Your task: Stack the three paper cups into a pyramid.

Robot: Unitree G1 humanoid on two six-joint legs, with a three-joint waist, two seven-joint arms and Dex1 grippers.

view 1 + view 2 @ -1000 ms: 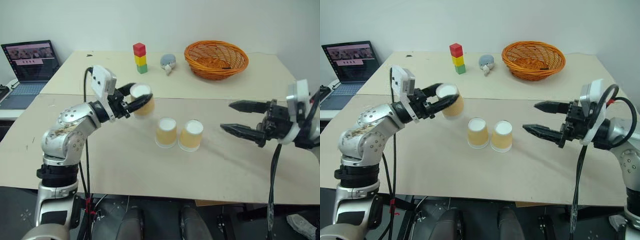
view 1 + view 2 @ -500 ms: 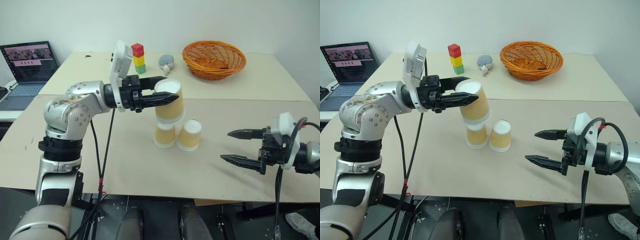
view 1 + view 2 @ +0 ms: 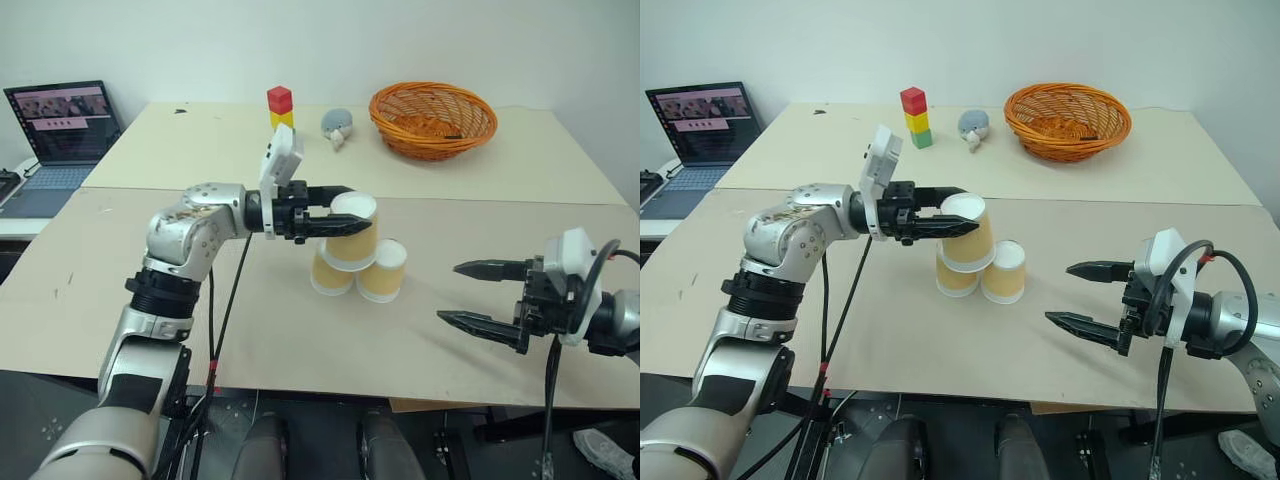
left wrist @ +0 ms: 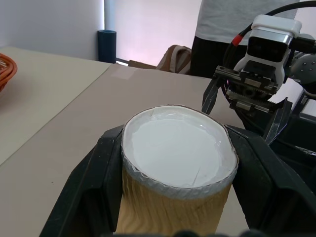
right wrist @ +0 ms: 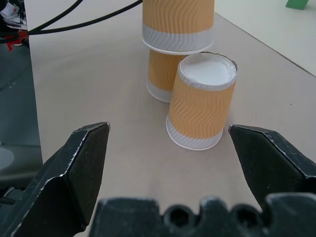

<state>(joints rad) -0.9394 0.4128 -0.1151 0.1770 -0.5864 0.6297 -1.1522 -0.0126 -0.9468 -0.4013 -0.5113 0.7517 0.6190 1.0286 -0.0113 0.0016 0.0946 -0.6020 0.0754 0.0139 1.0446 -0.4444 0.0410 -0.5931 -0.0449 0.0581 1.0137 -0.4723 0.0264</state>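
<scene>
Two paper cups stand upside down and side by side in the middle of the table, the left cup [image 3: 326, 278] and the right cup [image 3: 384, 273]. My left gripper [image 3: 345, 212] reaches in level from the left, shut on the third cup [image 3: 352, 235], also upside down with its white base up. This cup hangs low over the pair, mostly above the left one; I cannot tell whether it touches them. In the left wrist view the black fingers [image 4: 91, 182] press both sides of the held cup [image 4: 177, 163]. My right gripper [image 3: 450, 292] stands open to the right of the cups, pointing at them and holding nothing.
At the back of the table stand a red-yellow-green block tower [image 3: 917, 117], a grey plush toy [image 3: 972, 126] and an orange wicker basket [image 3: 1067, 118]. A laptop [image 3: 705, 120] sits on a side table at far left. A person [image 4: 237, 19] stands to the right of the table.
My left gripper has carried its cup rightward from left of the pair and lowered it over the two standing cups. The right gripper drew back and sank a little, staying open.
</scene>
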